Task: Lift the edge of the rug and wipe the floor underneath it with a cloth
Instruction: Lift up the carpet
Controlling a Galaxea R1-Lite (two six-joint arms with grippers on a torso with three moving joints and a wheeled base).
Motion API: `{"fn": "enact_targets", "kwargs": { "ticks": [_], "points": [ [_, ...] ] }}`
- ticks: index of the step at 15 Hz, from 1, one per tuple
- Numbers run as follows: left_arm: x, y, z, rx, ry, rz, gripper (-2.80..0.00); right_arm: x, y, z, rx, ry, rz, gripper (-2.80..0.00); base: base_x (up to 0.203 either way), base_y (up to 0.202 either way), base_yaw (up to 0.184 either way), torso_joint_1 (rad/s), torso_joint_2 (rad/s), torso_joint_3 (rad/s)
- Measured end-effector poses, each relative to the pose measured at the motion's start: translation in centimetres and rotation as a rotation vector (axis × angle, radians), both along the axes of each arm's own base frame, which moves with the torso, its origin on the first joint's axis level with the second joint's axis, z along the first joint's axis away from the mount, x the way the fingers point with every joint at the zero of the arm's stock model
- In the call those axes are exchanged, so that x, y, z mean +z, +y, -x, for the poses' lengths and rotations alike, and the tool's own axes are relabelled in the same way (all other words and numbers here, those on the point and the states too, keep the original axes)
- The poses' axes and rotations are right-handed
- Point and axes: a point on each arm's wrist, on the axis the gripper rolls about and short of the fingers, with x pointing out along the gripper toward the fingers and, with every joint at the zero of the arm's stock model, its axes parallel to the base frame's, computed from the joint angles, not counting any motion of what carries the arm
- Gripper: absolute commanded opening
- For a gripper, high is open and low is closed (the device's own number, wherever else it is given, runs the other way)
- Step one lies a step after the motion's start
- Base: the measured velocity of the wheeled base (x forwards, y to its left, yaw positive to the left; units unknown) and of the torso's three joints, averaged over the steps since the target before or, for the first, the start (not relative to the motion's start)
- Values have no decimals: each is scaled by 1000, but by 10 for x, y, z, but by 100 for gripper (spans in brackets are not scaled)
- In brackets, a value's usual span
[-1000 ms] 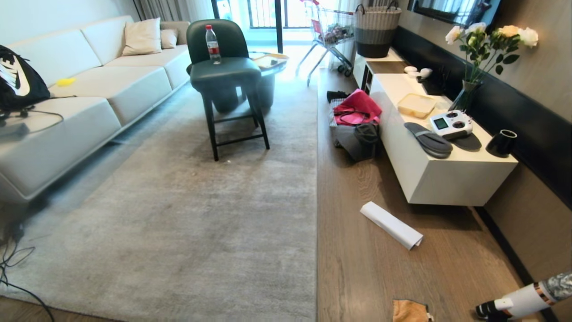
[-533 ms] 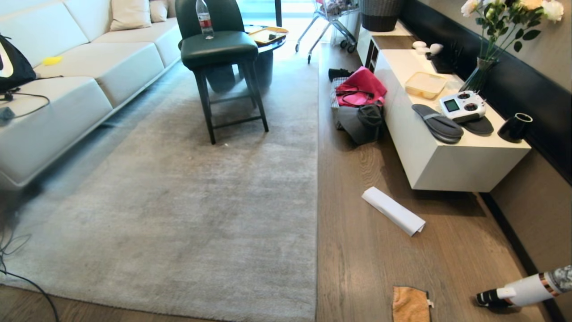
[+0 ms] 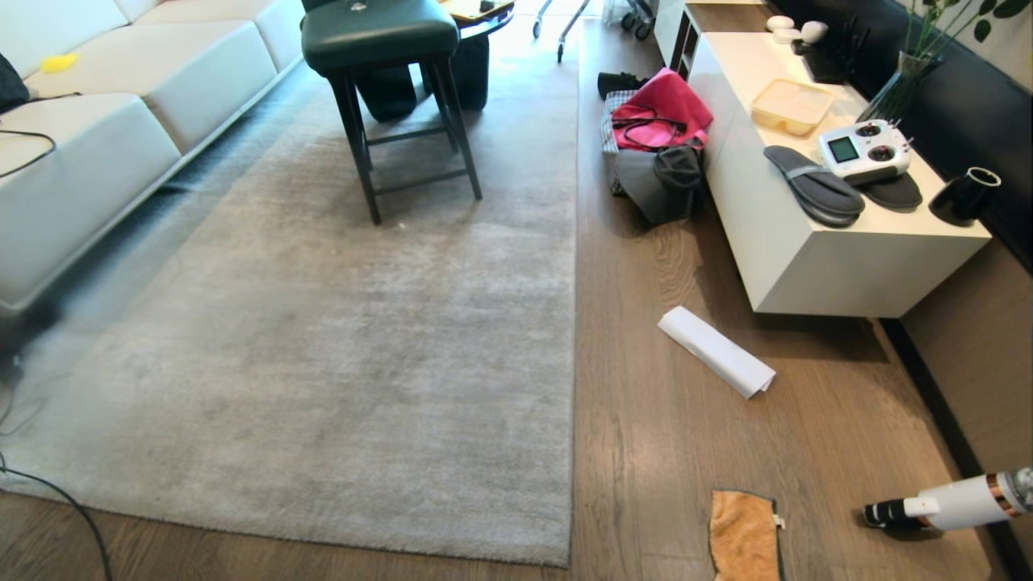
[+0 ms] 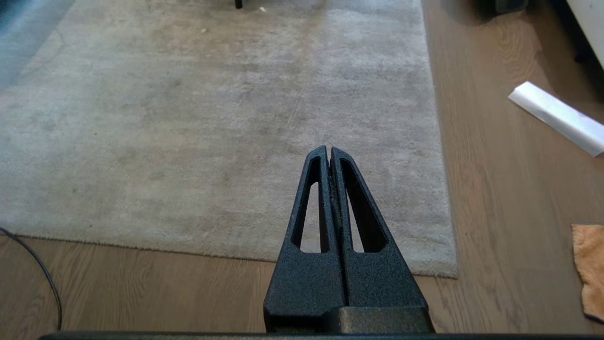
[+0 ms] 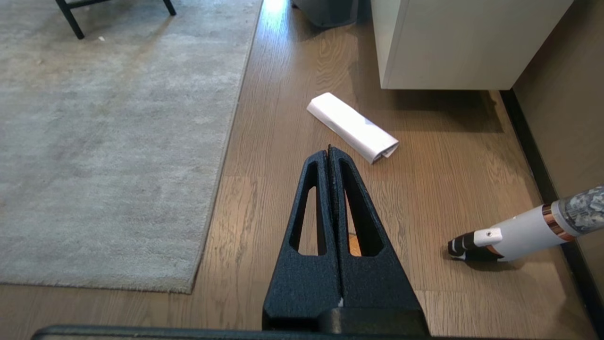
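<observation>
Rug: 1, flat | cloth: 1 | left hand, right hand: 2, both pressed together, empty

Open strip of brown wood-grain plank floor runs from 6 toward 12 o'clock between the large light grey short-pile rug and the white low cabinet. White rolled sheet of paper lies across that strip at about 3 o'clock. Small orange-tan fluffy cloth sits flat at 5 o'clock, well apart from the rug edge. White stick-shaped appliance with a black tip lies at 4 o'clock near the wall. Pile of pink and grey bags blocks the strip at 1 o'clock. Dark green stool stands on the rug at 11 o'clock. Black cable trails at 8 o'clock.
</observation>
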Motion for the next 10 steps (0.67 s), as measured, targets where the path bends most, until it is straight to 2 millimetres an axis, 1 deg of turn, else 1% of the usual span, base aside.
{"fn": "enact_targets", "kwargs": {
  "ticks": [10],
  "points": [
    [0,0,0,0,0,5,-280,0,0,0,0,0,0,-280,0,0,0,2,3,-196]
  ]
}}
